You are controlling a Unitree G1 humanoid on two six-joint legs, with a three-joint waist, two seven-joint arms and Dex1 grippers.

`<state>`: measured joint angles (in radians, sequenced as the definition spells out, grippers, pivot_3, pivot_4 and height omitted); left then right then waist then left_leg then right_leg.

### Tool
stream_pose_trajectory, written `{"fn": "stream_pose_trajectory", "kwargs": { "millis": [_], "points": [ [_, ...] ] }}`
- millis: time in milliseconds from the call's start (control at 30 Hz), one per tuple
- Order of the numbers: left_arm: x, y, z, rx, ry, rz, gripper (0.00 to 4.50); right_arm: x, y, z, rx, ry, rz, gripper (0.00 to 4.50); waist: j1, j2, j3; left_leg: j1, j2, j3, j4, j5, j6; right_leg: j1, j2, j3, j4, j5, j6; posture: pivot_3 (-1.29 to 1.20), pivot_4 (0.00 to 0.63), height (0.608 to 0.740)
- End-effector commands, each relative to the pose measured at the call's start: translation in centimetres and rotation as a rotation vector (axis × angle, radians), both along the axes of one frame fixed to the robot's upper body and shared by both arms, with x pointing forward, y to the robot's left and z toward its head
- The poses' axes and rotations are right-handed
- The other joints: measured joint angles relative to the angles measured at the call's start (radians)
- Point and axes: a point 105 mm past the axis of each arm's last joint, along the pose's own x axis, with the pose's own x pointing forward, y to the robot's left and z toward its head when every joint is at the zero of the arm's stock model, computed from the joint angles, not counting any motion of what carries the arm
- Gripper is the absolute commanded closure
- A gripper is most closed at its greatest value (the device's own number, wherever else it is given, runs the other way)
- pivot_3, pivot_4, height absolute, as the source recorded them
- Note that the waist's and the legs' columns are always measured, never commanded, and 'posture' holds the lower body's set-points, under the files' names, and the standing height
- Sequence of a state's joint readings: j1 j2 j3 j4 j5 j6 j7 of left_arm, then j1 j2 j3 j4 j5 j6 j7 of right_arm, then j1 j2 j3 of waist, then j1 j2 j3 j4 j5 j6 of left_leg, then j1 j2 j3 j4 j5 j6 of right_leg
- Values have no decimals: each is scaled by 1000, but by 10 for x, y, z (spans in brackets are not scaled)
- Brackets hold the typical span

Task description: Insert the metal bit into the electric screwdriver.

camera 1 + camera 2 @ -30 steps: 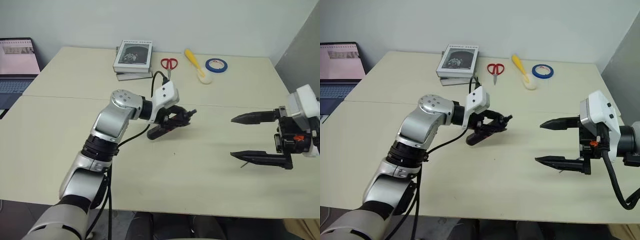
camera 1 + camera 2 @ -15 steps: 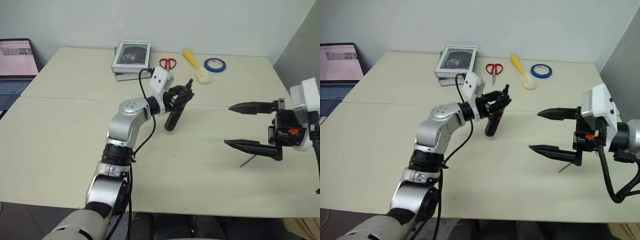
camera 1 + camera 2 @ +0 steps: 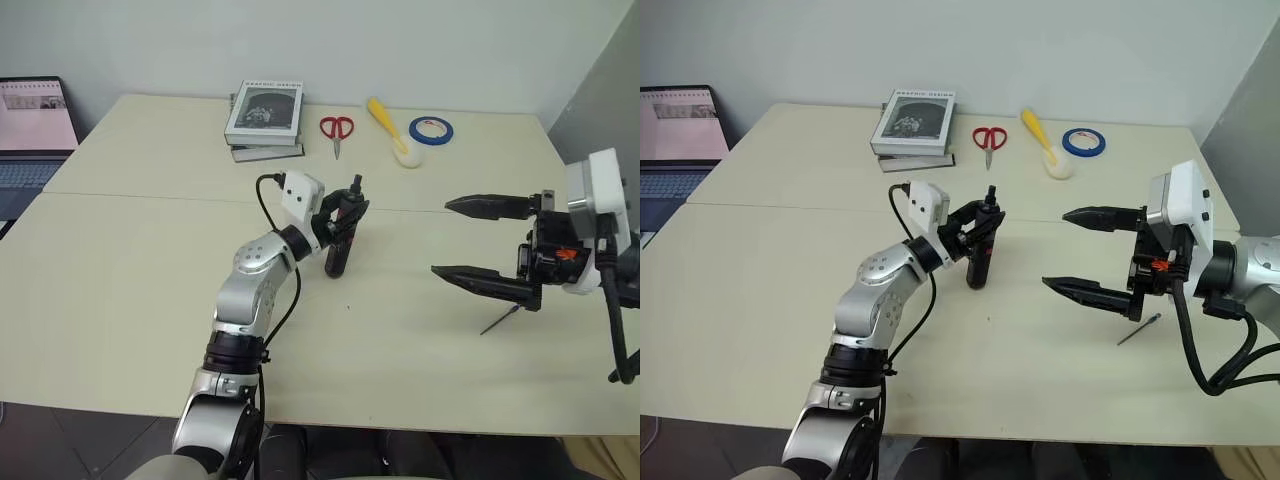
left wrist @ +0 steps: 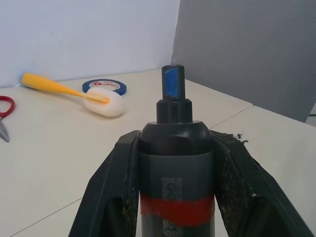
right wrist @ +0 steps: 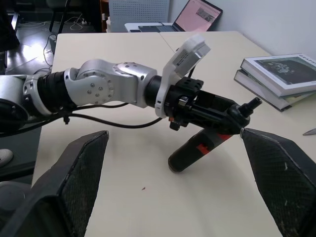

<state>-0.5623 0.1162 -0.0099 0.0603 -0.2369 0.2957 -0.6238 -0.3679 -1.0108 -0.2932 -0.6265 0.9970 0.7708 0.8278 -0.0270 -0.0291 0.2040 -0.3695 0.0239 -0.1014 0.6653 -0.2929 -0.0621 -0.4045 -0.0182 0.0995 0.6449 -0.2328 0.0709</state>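
Note:
The electric screwdriver point(image 3: 339, 247), black with a red band, stands almost upright over the middle of the table, its blue tip point(image 4: 173, 84) pointing up. My left gripper point(image 3: 346, 212) is shut on its body, with one finger point(image 4: 114, 192) pressed on each side. To the right, my right gripper point(image 3: 440, 238) hangs open with nothing in it, its fingers pointing toward the screwdriver. The metal bit point(image 3: 500, 321), a thin dark rod, lies on the table just below and beside the right gripper's lower finger point(image 3: 485, 284), untouched.
Along the table's far edge lie stacked books point(image 3: 265, 120), red scissors point(image 3: 337, 128), a yellow-handled brush point(image 3: 390, 125) and a blue tape roll point(image 3: 430, 129). A laptop point(image 3: 30, 130) stands at the far left. A grey panel rises at the right.
My left wrist has turned, swinging the held screwdriver from nearly flat to upright with its tip up. The right gripper has edged left, still open. The bit now lies clear of the lower finger.

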Motion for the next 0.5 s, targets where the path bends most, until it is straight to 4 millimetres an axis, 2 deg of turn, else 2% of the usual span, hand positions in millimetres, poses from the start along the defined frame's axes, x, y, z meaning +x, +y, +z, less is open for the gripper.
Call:
{"fn": "stream_pose_trajectory", "kwargs": {
  "millis": [33,367,500],
  "points": [
    [-14,4,1,0,-41,5,2828,-3,3,6,-8,-52,12,0,0,0,0,0,0,0,0,0,0,0,0,0,0,0,0,0,150,740],
    [-32,32,-17,7,35,73,2829,-6,6,1,-15,-23,39,0,-2,0,-1,4,0,1,0,0,0,3,0,0,0,-1,1,0,150,740],
    [-37,34,-17,3,42,72,2833,-6,7,-2,-25,-20,47,0,-2,0,-2,5,0,1,0,0,0,4,0,0,0,-2,4,0,150,740]
  ]
}}
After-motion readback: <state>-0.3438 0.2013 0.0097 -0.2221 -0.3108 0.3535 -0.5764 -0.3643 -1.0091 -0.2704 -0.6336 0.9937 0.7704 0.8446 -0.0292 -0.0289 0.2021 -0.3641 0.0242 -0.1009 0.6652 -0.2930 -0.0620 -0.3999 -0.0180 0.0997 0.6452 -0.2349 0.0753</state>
